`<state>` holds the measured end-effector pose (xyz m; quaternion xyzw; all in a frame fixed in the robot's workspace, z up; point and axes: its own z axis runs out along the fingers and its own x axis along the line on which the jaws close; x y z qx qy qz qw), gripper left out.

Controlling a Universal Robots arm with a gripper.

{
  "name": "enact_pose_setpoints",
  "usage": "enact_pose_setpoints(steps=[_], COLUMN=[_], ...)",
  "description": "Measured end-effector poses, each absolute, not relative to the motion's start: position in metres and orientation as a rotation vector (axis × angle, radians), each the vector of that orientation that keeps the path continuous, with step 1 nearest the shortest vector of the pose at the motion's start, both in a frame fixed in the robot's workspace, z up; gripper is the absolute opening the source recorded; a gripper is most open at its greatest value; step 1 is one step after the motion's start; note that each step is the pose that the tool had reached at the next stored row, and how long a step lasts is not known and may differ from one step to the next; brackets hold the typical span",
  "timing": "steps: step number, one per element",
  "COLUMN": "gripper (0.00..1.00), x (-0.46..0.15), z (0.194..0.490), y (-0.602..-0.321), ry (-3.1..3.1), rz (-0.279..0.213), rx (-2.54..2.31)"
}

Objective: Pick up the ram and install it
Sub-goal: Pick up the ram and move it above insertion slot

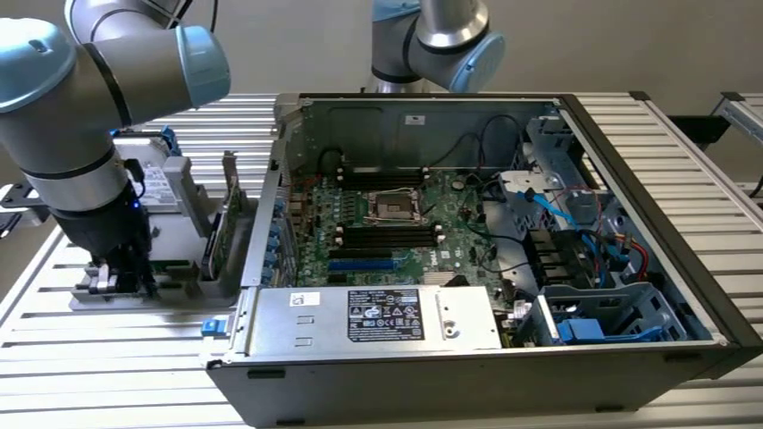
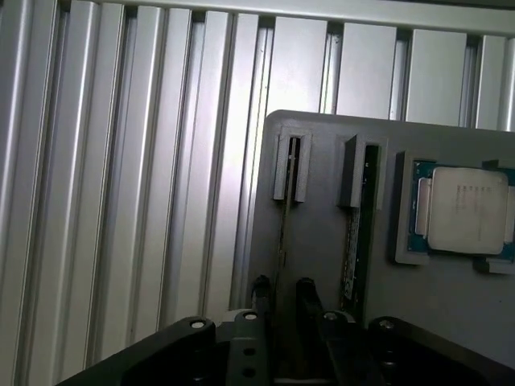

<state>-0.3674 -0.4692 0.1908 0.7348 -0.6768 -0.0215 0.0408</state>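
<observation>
You are working on a slatted aluminium table (image 1: pixel 71 375). A large open black computer case (image 1: pixel 477 384) sits at its middle, green motherboard (image 1: pixel 441 206) face up inside. In the exterior view the grey-and-blue robot arm (image 1: pixel 71 134) reaches down at nine o'clock from that case, over a flat grey plastic parts holder (image 2: pixel 322 241).

The holder carries a square silver-capped processor (image 2: pixel 468 211) and two boards standing on edge in slots. The ram (image 2: pixel 285 217), a long, thin green circuit-board stick, is the one in the slot farther from the processor. A second stick (image 2: pixel 352 241) stands between the two.

The black two-finger gripper (image 2: pixel 282 291) sits low over the ram. Its fingers (image 2: pixel 261 296) are a narrow way apart, one on each side of the stick's edge, with a sliver of gap showing, so I judge it is not clamped yet.

To do this grasp well:
- Centre the stick in that gap, so neither finger pushes it sideways as they close
- Keep the finger faces parallel to the board's flat sides
- Go deep enough to hold the board itself, not just its rim
- Squeeze only firmly enough to hold, since the stick is thin and will bend
- Mind the raised grey guides at the slot's end and the neighbouring stick close by
</observation>
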Motion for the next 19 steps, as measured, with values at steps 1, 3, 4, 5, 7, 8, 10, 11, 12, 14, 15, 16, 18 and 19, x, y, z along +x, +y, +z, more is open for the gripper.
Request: enact_pose_setpoints(steps=[1, 3, 4, 5, 7, 8, 10, 11, 12, 14, 15, 16, 18, 19], gripper=[0.22, 0.16, 0.14, 0.14, 0.14, 0.14, 0.14, 0.14, 0.14, 0.14, 0.14, 0.14, 0.14, 0.14], x=[-0.3674, -0.3674, -0.3674, -0.3674, -0.3674, -0.3674, -0.3674, -0.3674, -0.3674, -0.3674, -0.3674, -0.3674, -0.3673, -0.3672], z=[0.1906, 0.1902, 0.1901, 0.1899, 0.1897, 0.1896, 0.1895, 0.1895, 0.1895, 0.1895, 0.1895, 0.1896, 0.1900, 0.1904], y=[-0.4692, -0.4692, -0.4692, -0.4692, -0.4692, -0.4692, -0.4692, -0.4692, -0.4692, -0.4692, -0.4692, -0.4692, -0.4691, -0.4691], ry=[-2.072, -2.072, -2.072, -2.072, -2.072, -2.072, -2.072, -2.073, -2.073, -2.074, -2.075, -2.075, -2.077, -2.077], rz=[-0.066, -0.066, -0.066, -0.066, -0.066, -0.066, -0.066, -0.066, -0.066, -0.066, -0.066, -0.066, -0.066, -0.066], rx=[2.250, 2.250, 2.250, 2.250, 2.250, 2.250, 2.250, 2.250, 2.250, 2.249, 2.248, 2.248, 2.247, 2.248])
